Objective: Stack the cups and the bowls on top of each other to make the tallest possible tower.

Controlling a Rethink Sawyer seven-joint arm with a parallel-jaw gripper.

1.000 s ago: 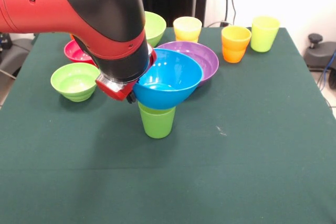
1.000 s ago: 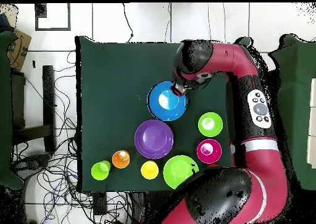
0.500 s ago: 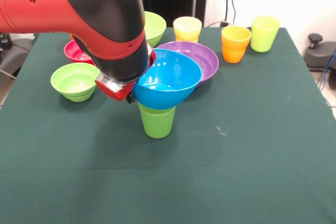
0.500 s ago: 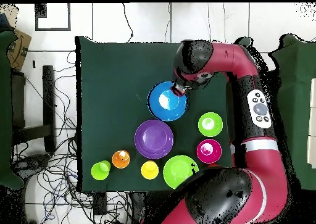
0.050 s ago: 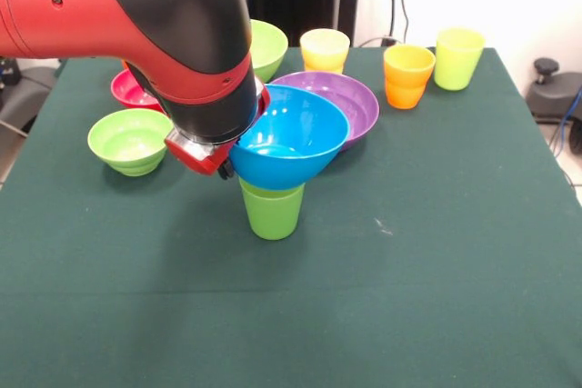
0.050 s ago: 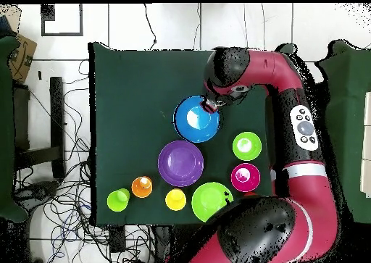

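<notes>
A large blue bowl [image 5: 296,138] sits in the mouth of an upright green cup [image 5: 273,211] near the table's middle, forming a two-piece tower. From above, the blue bowl [image 6: 194,120] hides the cup. My gripper [image 5: 227,165] is at the bowl's left rim in the front view, mostly hidden behind the wrist. In the overhead view the gripper [image 6: 212,105] lies over the bowl's rim. Whether it grips the rim does not show.
Behind the tower lies a purple bowl [image 5: 350,102]. A small lime bowl [image 5: 130,141] and a red bowl [image 5: 132,90] stand to the left. A large lime bowl [image 5: 268,43], pale yellow cup [image 5: 325,49], orange cup [image 5: 407,76] and yellow-green cup [image 5: 457,57] line the far edge.
</notes>
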